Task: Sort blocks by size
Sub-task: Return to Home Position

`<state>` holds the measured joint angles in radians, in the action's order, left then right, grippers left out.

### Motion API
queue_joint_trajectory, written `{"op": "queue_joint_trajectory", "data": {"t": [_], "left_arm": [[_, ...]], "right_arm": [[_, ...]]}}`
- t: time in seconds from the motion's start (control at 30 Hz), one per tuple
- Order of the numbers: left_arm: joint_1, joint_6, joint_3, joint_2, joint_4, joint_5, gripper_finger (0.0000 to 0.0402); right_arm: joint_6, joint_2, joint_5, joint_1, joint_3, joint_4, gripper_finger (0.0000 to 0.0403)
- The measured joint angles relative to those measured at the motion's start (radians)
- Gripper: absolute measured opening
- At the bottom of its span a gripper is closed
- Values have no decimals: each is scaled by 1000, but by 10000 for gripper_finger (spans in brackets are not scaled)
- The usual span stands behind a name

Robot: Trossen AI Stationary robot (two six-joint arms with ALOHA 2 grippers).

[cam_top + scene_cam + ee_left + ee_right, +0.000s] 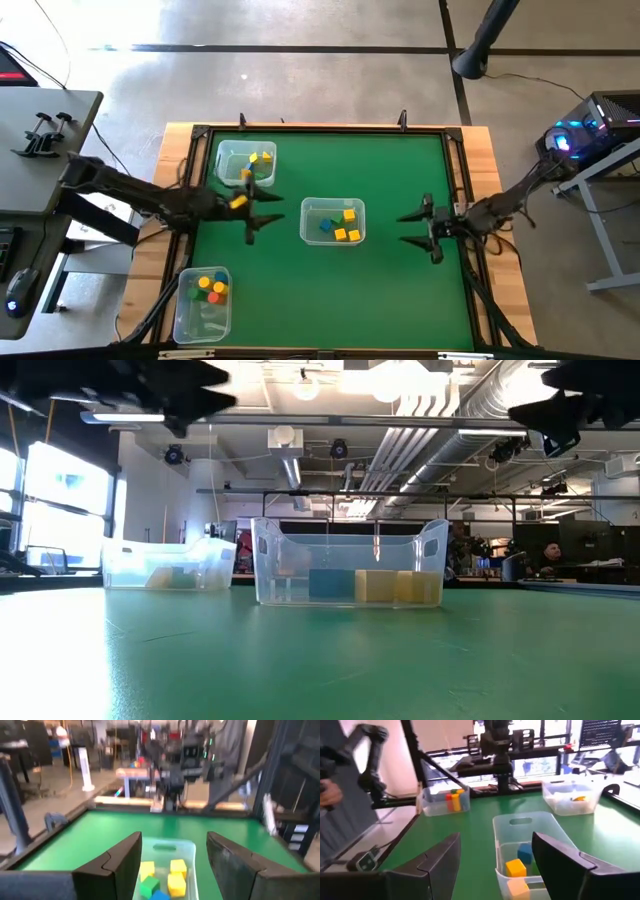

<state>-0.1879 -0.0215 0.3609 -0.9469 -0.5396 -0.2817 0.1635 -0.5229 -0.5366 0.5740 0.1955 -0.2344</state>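
Note:
A clear centre bin [332, 221] holds yellow blocks [348, 233], a blue block [326, 227] and a green one. It also shows in the low view [350, 560]. A far-left bin [245, 163] holds yellow blocks [260, 157]. A near-left bin [202, 302] holds several blocks in yellow, green, orange, red and blue. My left gripper [268, 210] hovers open and empty just left of the centre bin; its wrist view [174, 839] shows that bin between its fingers. My right gripper [402, 228] hovers open and empty to the right of the centre bin, as its wrist view [496, 839] shows.
The green mat [390, 300] lies inside a dark frame with wooden borders. A grey side table [40, 150] stands off the left edge. Bare mat lies near and right of the centre bin.

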Motion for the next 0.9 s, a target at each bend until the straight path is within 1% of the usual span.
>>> {"op": "queue_joint_trajectory", "data": {"t": [0.07,0.13,0.23,0.37,0.47,0.6,0.7,0.77,0.9], "left_arm": [[2,0,-48,91,-6,-7,206],[12,-7,-95,180,0,-9,206],[37,-43,-154,299,12,15,206],[72,-92,-205,410,105,37,206],[97,-121,-221,462,179,39,206],[120,-142,-255,505,188,70,206],[134,-142,-273,530,192,71,206],[142,-143,-278,542,201,72,206],[156,-142,-284,567,217,95,206]], "right_arm": [[0,72,39,-20,1,62,240],[-5,133,48,-42,0,111,240],[-10,219,90,-76,1,185,240],[-17,312,187,-122,1,272,240],[-33,373,243,-153,1,317,240],[-46,457,298,-192,1,371,230],[-52,520,312,-217,1,424,212],[-51,522,314,-231,1,440,198],[-49,523,353,-255,1,467,167]]}}
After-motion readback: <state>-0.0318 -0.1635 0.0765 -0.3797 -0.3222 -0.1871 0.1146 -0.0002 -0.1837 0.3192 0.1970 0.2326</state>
